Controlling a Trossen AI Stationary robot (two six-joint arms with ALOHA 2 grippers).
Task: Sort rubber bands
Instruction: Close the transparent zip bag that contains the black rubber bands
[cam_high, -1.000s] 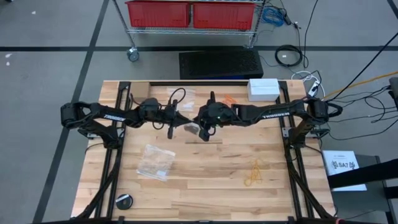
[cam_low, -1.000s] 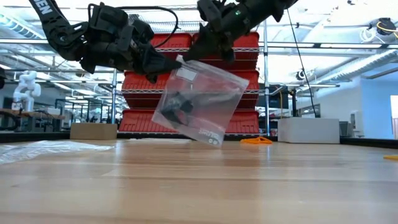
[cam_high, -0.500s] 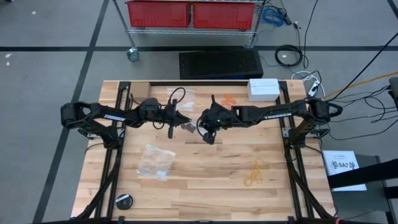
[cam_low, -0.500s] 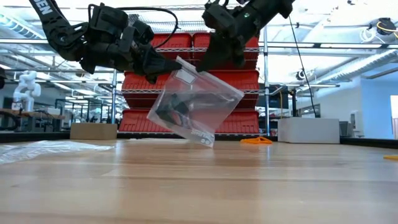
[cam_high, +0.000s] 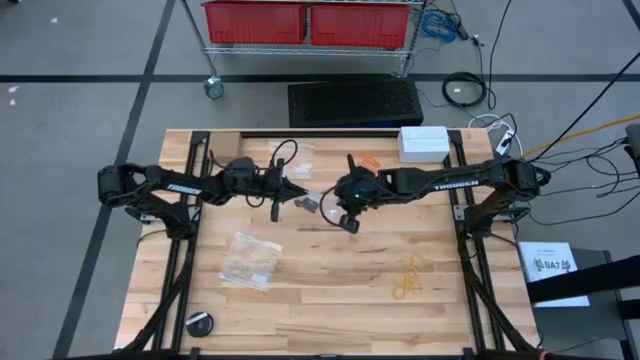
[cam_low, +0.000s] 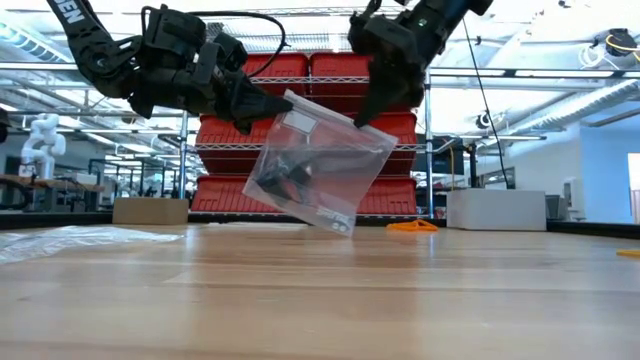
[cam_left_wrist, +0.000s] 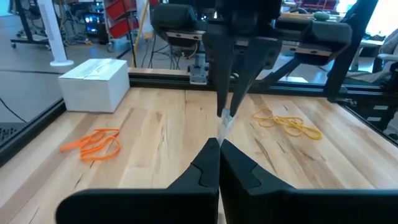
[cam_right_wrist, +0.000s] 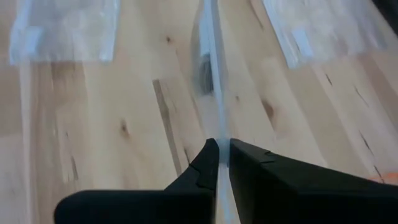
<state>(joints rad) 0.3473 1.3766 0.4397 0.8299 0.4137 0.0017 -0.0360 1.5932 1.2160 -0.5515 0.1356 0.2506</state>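
Two grippers hold one clear zip bag (cam_low: 315, 165) aloft above the middle of the desk (cam_high: 340, 285). The left gripper (cam_low: 283, 103) is pinched shut on the bag's top corner; the right gripper (cam_low: 362, 122) is closed on the opposite top edge. A clump of black rubber bands (cam_low: 287, 172) sits inside the hanging bag. Orange rubber bands (cam_left_wrist: 94, 142) lie loose near the white box (cam_high: 424, 142); pale yellow-tan rubber bands (cam_high: 408, 277) lie well apart, toward the desk's near right. A second bag (cam_high: 250, 259), apparently empty, lies flat at left. The bands are light, soft and springy, and likely to snag; the film is slippery, so hold it at the stiffer zip seam.
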